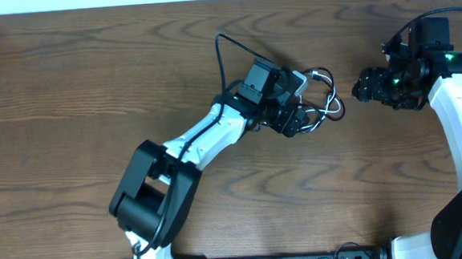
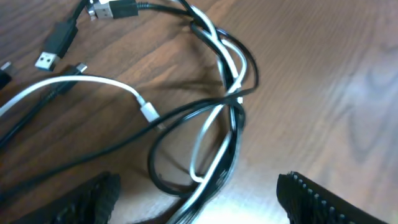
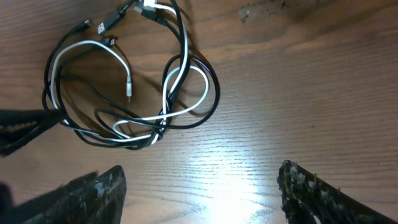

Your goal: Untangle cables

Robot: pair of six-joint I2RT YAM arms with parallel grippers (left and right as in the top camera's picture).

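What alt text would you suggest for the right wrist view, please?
A loose tangle of black and white cables lies looped on a wooden table. The right gripper hovers open at the bottom of the frame, holding nothing and clear of the cords.

The left arm (image 1: 207, 135) and right arm (image 1: 459, 115) have white shells and black joints. A green light (image 1: 449, 57) dots the right. Their fingers (image 2: 317, 199) are ribbed black.
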